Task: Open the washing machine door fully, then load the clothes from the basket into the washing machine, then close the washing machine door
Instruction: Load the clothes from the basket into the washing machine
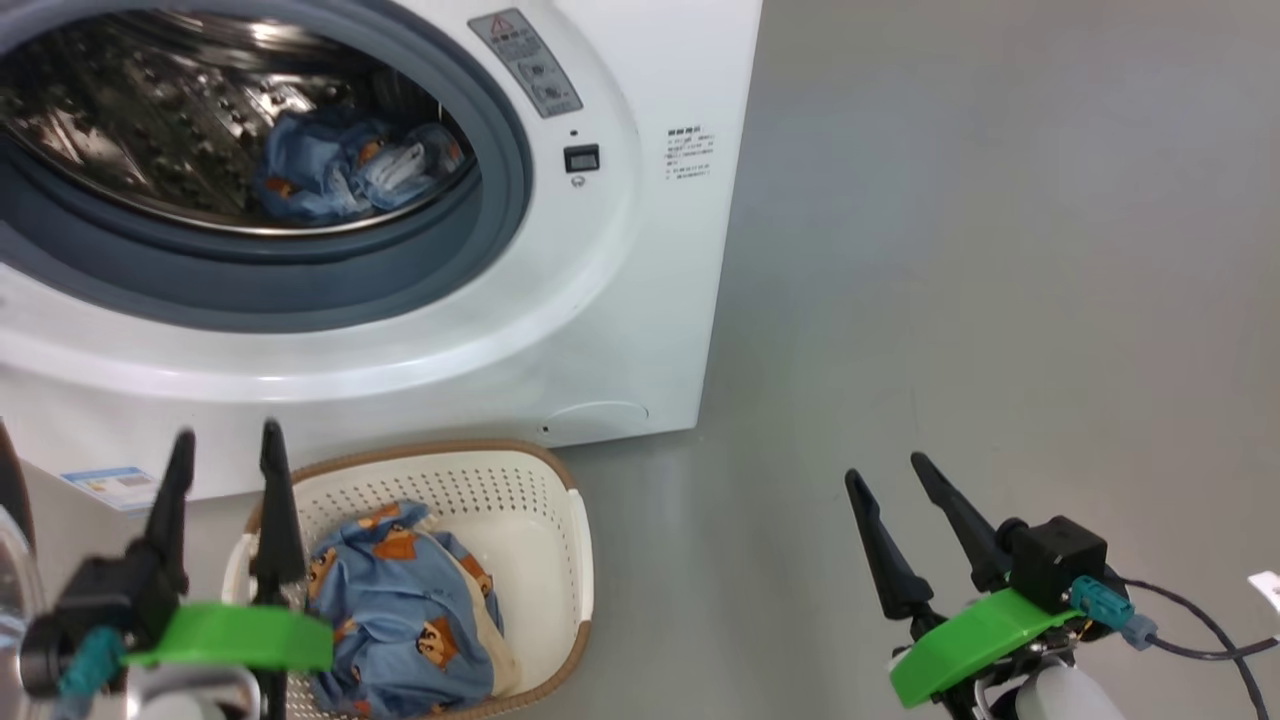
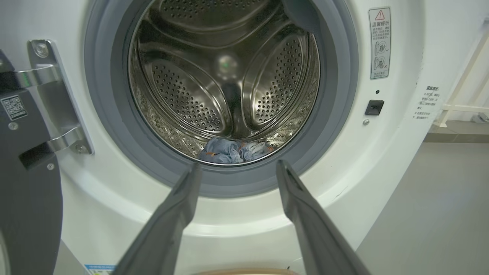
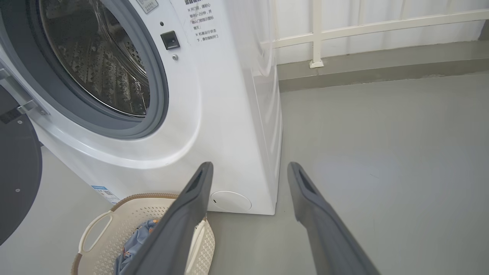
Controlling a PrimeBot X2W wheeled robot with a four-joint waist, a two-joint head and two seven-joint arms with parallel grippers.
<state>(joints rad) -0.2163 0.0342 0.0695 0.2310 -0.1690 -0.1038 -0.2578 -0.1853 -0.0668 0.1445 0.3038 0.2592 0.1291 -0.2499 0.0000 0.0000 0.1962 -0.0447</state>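
Door (image 3: 15, 172) wide open; some clothes (image 1: 340, 170) in washer (image 1: 600, 300) drum (image 1: 150, 110), more in basket (image 1: 575, 540) at washer's foot. Left gripper (image 1: 227, 437) over basket's left rim, right gripper (image 1: 885, 470) over floor (image 1: 1000, 250), both spread, empty.

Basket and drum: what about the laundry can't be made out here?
Basket, head view: near side cut by the bottom edge, left rim behind the left gripper; garment count unclear.
Clothes in the drum, left wrist view: lower part hidden by the gasket.
Door, left wrist view: cut by the left edge.
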